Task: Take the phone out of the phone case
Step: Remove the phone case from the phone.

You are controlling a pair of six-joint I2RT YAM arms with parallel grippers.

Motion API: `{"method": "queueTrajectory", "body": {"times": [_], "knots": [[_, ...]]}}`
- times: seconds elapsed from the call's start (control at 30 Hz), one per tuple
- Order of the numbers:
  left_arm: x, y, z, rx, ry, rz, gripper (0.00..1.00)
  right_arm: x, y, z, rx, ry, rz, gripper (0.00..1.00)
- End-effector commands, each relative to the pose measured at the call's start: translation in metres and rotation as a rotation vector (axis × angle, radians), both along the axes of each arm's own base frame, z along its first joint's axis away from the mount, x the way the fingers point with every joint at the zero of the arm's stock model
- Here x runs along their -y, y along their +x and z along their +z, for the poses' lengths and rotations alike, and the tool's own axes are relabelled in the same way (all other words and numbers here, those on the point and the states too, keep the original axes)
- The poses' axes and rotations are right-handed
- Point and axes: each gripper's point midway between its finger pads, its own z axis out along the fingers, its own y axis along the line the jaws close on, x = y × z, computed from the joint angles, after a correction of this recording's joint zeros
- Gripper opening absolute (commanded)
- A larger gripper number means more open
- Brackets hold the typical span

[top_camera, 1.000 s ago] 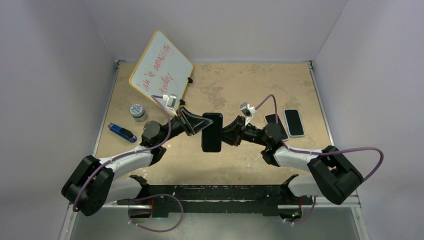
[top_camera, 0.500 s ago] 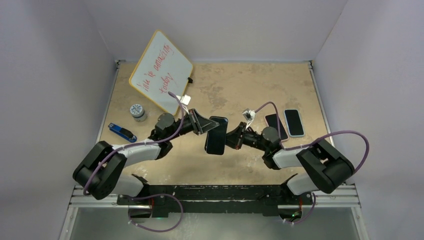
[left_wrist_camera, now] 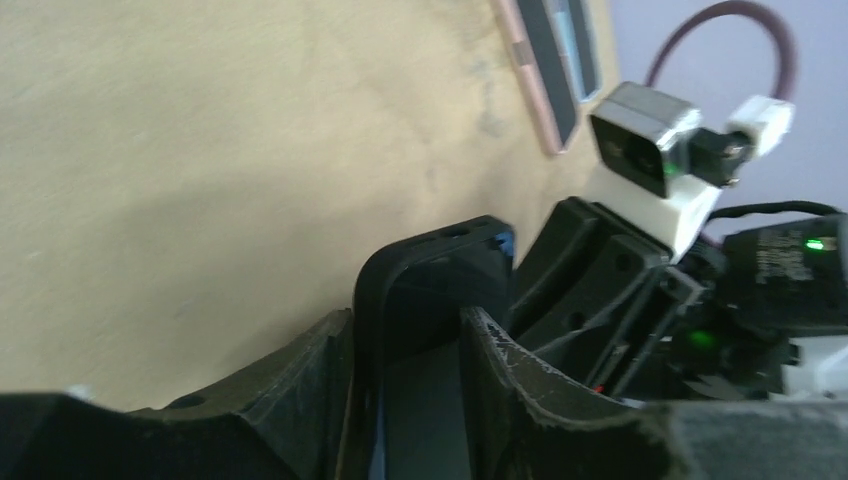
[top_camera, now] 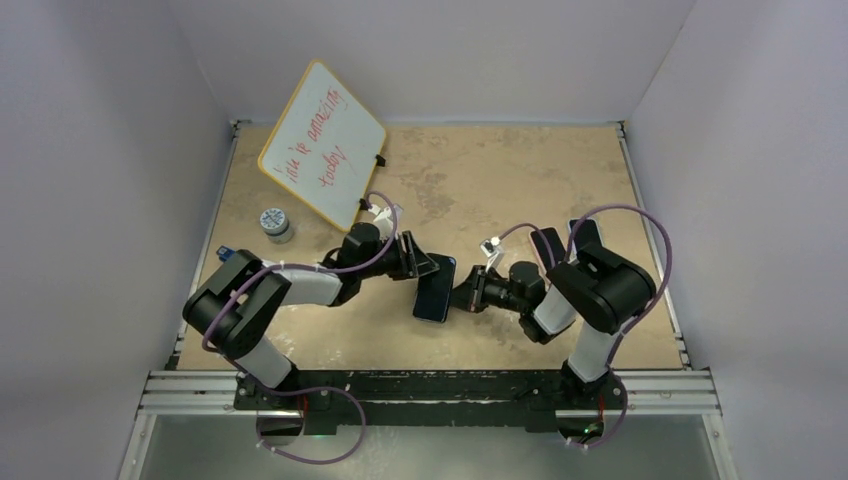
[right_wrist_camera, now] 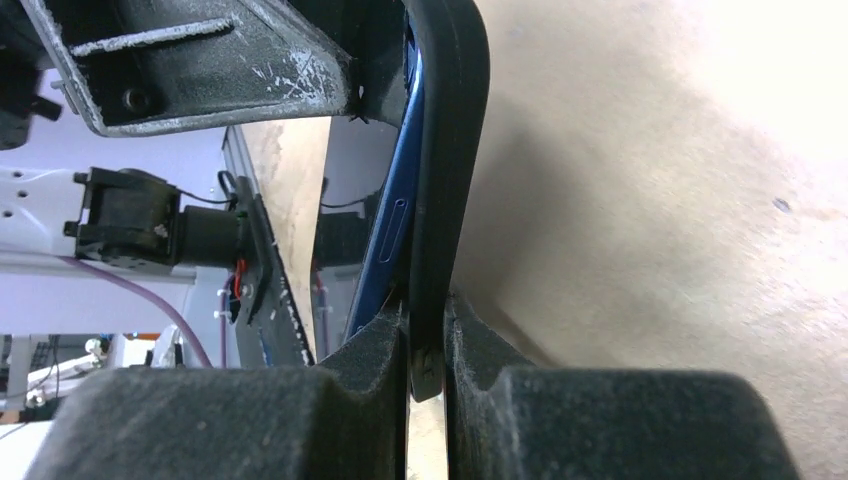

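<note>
Mid-peel: right gripper (right_wrist_camera: 425,330) pinches the phone case (top_camera: 433,290) lip, and the blue phone (right_wrist_camera: 395,230) edge gaps away from it. Left gripper (left_wrist_camera: 410,340) is spread around the case end, mid-tabletop (top_camera: 500,170), toward the near edge. Next I'd clamp left on the phone alone and pull.

Table layout. The phone case (top_camera: 434,288), with the phone (right_wrist_camera: 390,230) in it, is at centre, between the left gripper (top_camera: 424,267) (far-left side) and the right gripper (top_camera: 462,297). Whiteboard (top_camera: 322,143) far left, with the jar (top_camera: 275,222) nearer, by the left edge. Spare handsets (top_camera: 545,243) right of centre.
</note>
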Motion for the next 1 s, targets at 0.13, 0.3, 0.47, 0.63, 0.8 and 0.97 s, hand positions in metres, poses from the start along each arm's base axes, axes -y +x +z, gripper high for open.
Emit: {"method": "queueTrajectory", "body": {"times": [0.13, 0.3, 0.47, 0.63, 0.8, 0.97], "knots": [[-0.023, 0.014, -0.027, 0.007, 0.23, 0.073, 0.6, -0.001, 0.035, 0.072, 0.264, 0.237, -0.08, 0.0], [-0.033, 0.02, -0.009, 0.083, 0.33, 0.112, 0.69, 0.0, 0.039, 0.057, 0.173, 0.236, -0.103, 0.0], [-0.027, 0.004, 0.006, 0.2, 0.563, 0.114, 0.71, -0.001, 0.04, 0.051, 0.125, 0.239, -0.107, 0.0], [-0.022, -0.014, 0.006, 0.307, 0.786, 0.109, 0.72, -0.001, 0.043, 0.04, 0.055, 0.207, -0.118, 0.0], [-0.01, -0.04, 0.008, 0.446, 0.946, 0.067, 0.74, -0.001, 0.045, 0.033, 0.006, 0.178, -0.121, 0.0], [-0.003, -0.06, 0.014, 0.565, 1.045, 0.04, 0.75, 0.001, 0.047, 0.026, -0.035, 0.153, -0.13, 0.0]]}}
